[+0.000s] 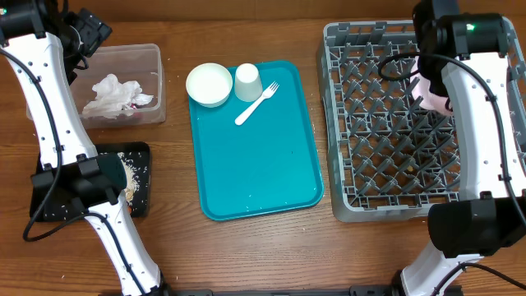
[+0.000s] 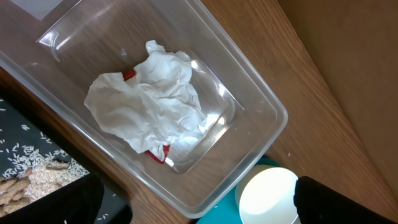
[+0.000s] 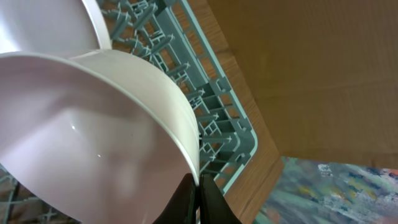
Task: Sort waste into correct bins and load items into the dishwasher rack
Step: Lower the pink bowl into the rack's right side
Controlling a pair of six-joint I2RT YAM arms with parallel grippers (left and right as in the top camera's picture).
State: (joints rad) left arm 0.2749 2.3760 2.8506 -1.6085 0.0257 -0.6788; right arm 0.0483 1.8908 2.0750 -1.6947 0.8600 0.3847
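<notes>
The napkins (image 2: 149,106) hide most of the red wrapper (image 2: 159,154).

A clear tub (image 2: 268,113) sits on the wooden table (image 2: 329,106), holding crumpled white napkins (image 2: 149,102) with a red wrapper (image 2: 159,154) showing beneath them. Just beside it, at lower left, a black tray (image 2: 18,134) carries rice (image 2: 45,175) and nut-like scraps (image 2: 12,186). A white bowl (image 2: 267,196) lies near the tub's lower corner.

The table (image 1: 246,255) showed brown wood grain, smooth with a low sheen. The tub (image 2: 261,106) was clear plastic, glossy, catching light on its floor. Inside it, the napkins (image 2: 149,99) looked like soft white paper, creased and matt, and the wrapper (image 2: 158,154) a shiny red film. The black tray (image 2: 15,124) read matt. The teal tray (image 1: 255,164) was smooth plastic, the rack (image 1: 345,123) dull grey moulded plastic. The bowl (image 3: 93,143) gleamed, smooth glossy white.
</notes>
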